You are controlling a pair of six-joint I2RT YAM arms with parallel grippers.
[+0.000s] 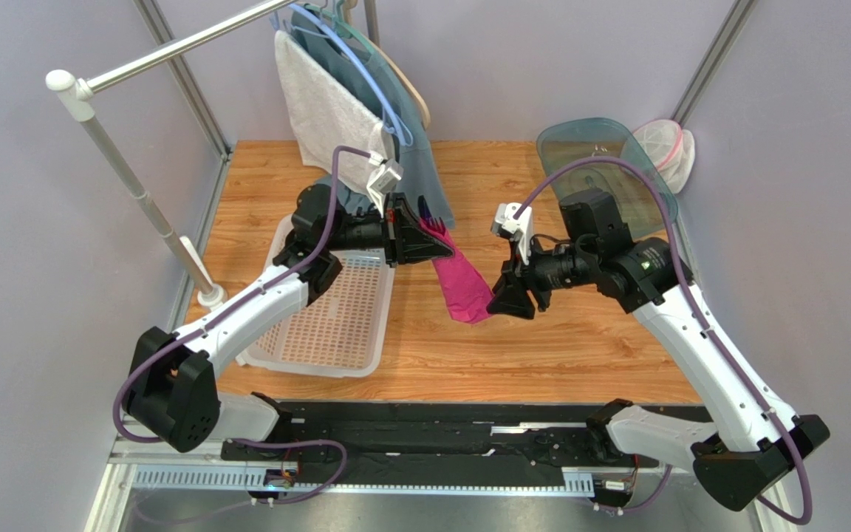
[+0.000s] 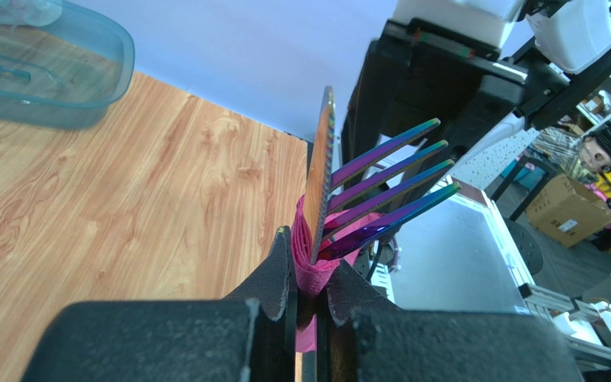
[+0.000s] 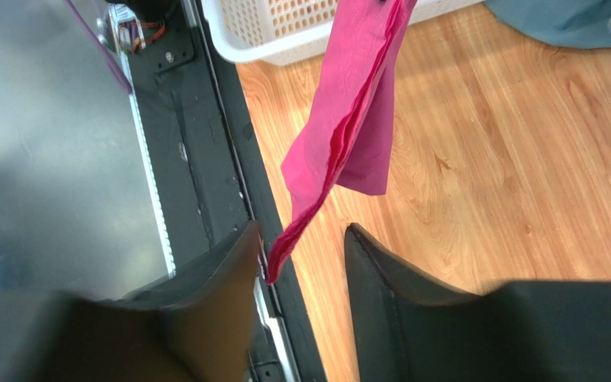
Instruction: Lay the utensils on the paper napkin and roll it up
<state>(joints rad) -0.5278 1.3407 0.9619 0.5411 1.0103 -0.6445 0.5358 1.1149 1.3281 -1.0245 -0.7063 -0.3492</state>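
**Two-arm rig at a wooden table (image 1: pixel 574 333), shown from above and from both wrists.**

The left hand (image 1: pixel 402 235) is closed tightly on a thin magenta-pink paper napkin (image 1: pixel 461 286). The napkin is wrapped around the handles of the slim purple metal utensils (image 1: pixel 432 227).

In the left wrist view, the bunched napkin is pinched between the black fingers (image 2: pixel 273 274) of the left hand. Two utensils are seen standing out of the bunch:
- the four iridescent purple-blue tines of a metal fork (image 2: pixel 388 183);
- a flat, orange-tinted blade-like piece (image 2: pixel 322 159), seen edge-on.

The bundle is held in the air above the table, just beside the far right corner of a white perforated plastic basket (image 1: pixel 330 321). The loose part of the napkin is hung downward from the grip as a folded, pointed flap.

The right hand (image 1: pixel 508 299) is held opposite, with its jaws parted to a moderate width and not closed on anything. In the right wrist view, the lower tip of the flap is shown between the two black fingers (image 3: pixel 213 278), close to one of them. Whether it is touched cannot be told.

At the far edge, a grey-white towel (image 1: pixel 319 111) and a teal cloth (image 1: pixel 432 166) are hung on hangers from a rail. A translucent teal plastic tray (image 1: pixel 602 155) is seen at the far right of the table.
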